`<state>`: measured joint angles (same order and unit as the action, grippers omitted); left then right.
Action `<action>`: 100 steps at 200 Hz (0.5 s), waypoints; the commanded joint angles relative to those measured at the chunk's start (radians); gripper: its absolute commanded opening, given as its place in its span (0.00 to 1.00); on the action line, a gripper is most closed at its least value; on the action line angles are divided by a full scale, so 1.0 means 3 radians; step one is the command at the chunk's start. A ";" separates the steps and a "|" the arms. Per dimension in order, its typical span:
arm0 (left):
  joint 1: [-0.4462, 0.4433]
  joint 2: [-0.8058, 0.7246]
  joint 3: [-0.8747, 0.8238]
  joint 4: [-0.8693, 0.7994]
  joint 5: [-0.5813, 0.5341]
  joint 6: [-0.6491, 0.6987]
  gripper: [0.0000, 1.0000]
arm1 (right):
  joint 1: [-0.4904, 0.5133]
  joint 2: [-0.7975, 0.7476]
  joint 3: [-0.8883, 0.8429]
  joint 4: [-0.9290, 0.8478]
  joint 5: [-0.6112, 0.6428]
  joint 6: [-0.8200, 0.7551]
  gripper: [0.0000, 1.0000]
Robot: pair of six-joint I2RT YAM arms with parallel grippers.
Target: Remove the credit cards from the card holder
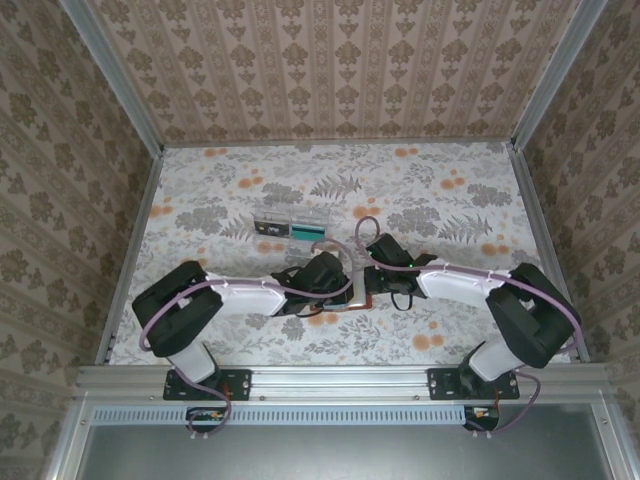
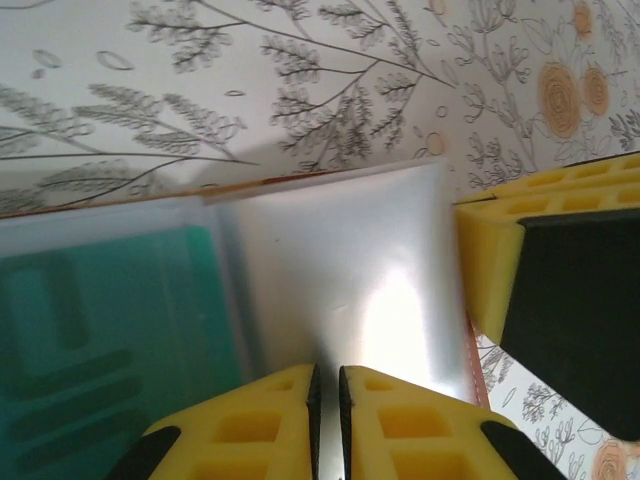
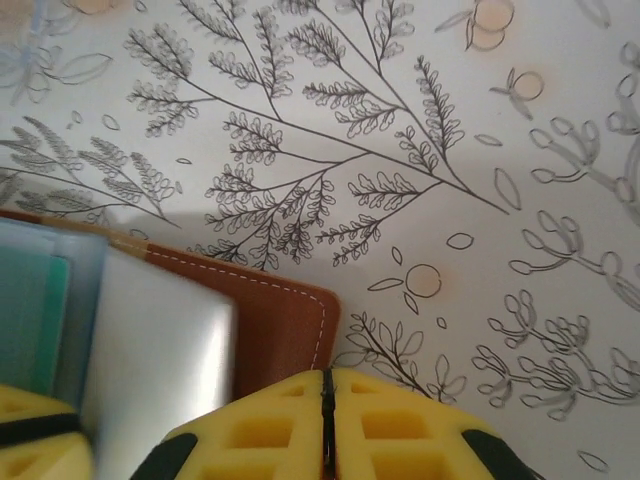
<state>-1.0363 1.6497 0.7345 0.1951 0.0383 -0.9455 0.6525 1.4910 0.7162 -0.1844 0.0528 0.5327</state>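
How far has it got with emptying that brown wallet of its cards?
Partly done: a teal card and a dark card already lie at the clear tray. In hand: the left tool and the right tool are nearly closed at the open card holder; whether they pinch it, I cannot tell. Left: a second teal card sits in its pocket.

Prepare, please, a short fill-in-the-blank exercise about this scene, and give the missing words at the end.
1. The card holder has an outer side of ___ leather with pale stitching.
2. The credit card lying in its pocket is ___ in colour.
3. The left gripper and the right gripper both have ___ fingers.

Missing words: brown; teal-green; yellow.
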 commanded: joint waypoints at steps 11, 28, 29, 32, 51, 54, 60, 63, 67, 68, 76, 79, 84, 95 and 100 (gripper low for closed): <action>-0.0052 -0.0010 0.0078 -0.0046 -0.0069 0.0002 0.15 | 0.0018 -0.0525 0.0003 -0.0174 0.0117 0.0105 0.20; -0.0051 -0.0077 0.0059 -0.0092 -0.0126 0.0016 0.14 | 0.0019 -0.0628 0.0033 -0.0190 -0.0007 0.0148 0.20; -0.0050 -0.0083 0.0055 -0.0093 -0.0130 0.0016 0.14 | 0.0019 -0.0628 0.0033 -0.0190 -0.0007 0.0148 0.20; -0.0050 -0.0099 0.0053 -0.0099 -0.0135 0.0023 0.13 | 0.0019 -0.0638 0.0040 -0.0181 -0.0043 0.0168 0.20; -0.0047 -0.0210 0.0024 -0.0153 -0.0202 0.0047 0.13 | 0.0018 -0.0624 0.0067 -0.0108 -0.0198 0.0285 0.18; -0.0045 -0.0223 0.0020 -0.0161 -0.0209 0.0052 0.13 | 0.0019 -0.0617 0.0067 -0.0086 -0.0230 0.0315 0.17; -0.0039 -0.0262 0.0012 -0.0187 -0.0223 0.0056 0.13 | 0.0019 -0.0602 0.0066 -0.0041 -0.0266 0.0354 0.15; -0.0040 -0.0278 0.0009 -0.0199 -0.0232 0.0058 0.13 | 0.0016 -0.0592 0.0071 -0.0018 -0.0288 0.0374 0.15; -0.0038 -0.0307 0.0001 -0.0216 -0.0243 0.0058 0.13 | 0.0016 -0.0580 0.0072 0.0004 -0.0313 0.0401 0.14; -0.0036 -0.0311 -0.0001 -0.0221 -0.0247 0.0058 0.13 | 0.0016 -0.0580 0.0072 0.0004 -0.0313 0.0401 0.14; -0.0037 -0.0364 -0.0026 -0.0239 -0.0272 0.0070 0.13 | 0.0018 -0.0527 0.0083 0.0057 -0.0378 0.0447 0.14; -0.0032 -0.0381 -0.0032 -0.0241 -0.0279 0.0073 0.13 | 0.0017 -0.0510 0.0093 0.0070 -0.0405 0.0460 0.13; -0.0028 -0.0408 -0.0045 -0.0254 -0.0297 0.0078 0.13 | 0.0018 -0.0484 0.0104 0.0086 -0.0432 0.0476 0.13; -0.0018 -0.0466 -0.0069 -0.0289 -0.0317 0.0092 0.13 | 0.0024 -0.0419 0.0141 0.0108 -0.0489 0.0520 0.13; -0.0013 -0.0485 -0.0075 -0.0302 -0.0317 0.0099 0.13 | 0.0024 -0.0400 0.0155 0.0102 -0.0488 0.0537 0.13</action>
<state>-1.0466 1.5547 0.7353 0.1493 -0.0200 -0.9443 0.6525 1.3300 0.7219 -0.1791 -0.0296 0.6361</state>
